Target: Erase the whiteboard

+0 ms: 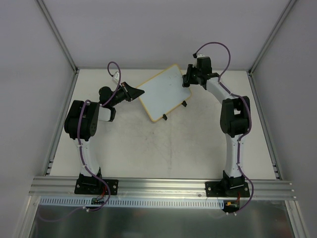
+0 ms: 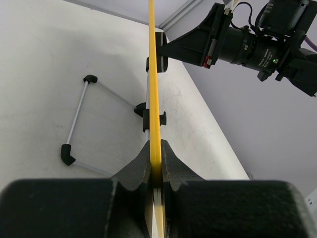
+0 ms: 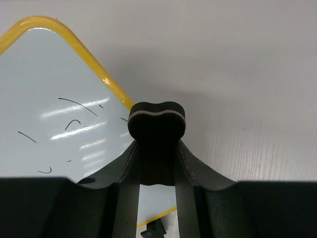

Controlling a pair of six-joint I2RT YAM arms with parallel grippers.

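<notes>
This looks like a robot lab. A left arm and a right arm are bolted to a metal rail at the edge of a white tabletop. Past the fingers stand plain white walls with metal posts. Purple wires run along the arms.

Bright, even overhead light; shadows on bench soft, faint. Glare streaks on whiteboard in right wrist view. Both wrist views: bottom foregrnd dark, out of focus. Top view sharp.
</notes>
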